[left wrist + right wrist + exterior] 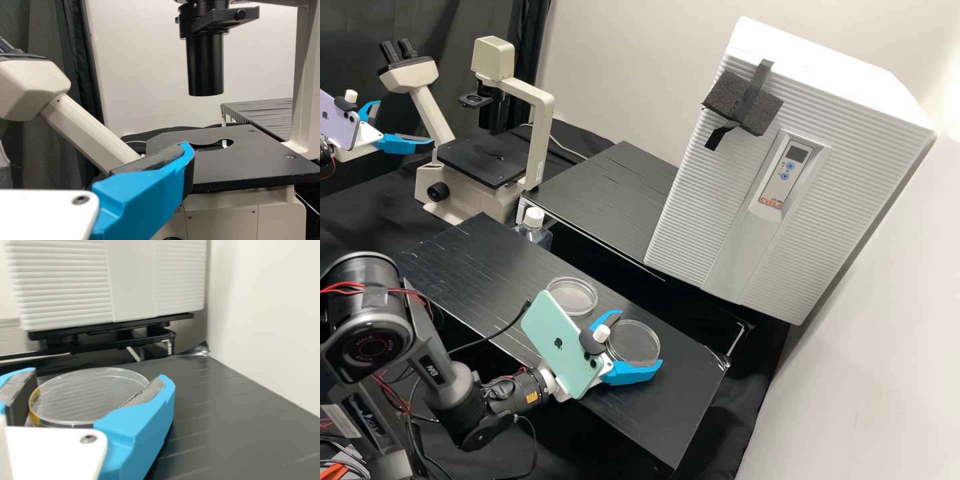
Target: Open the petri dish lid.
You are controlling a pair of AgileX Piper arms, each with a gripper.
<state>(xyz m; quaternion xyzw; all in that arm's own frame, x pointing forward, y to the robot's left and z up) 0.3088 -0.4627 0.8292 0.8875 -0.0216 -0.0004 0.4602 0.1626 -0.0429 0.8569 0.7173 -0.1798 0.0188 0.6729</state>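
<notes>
In the high view, my right gripper (641, 337) stands low at the shelf's right part, its blue fingers either side of a clear round petri dish (632, 345). The right wrist view has the dish (92, 397) between the pads of my right gripper (91, 381), which are spread about as wide as the dish; whether they touch its rim I cannot tell. Another clear dish (572, 296) lies flat beside it, beyond the phone. Far left, my left gripper (405, 123) is open in the air by the microscope. From its wrist view, my left gripper (95, 150) holds nothing.
A microscope (487, 157) stands at the back left, a white-capped bottle (533, 227) behind the black shelf (480, 267). The big white ribbed cabinet (693, 200) rises behind the dishes. A light wall (265, 315) borders the shelf's right side.
</notes>
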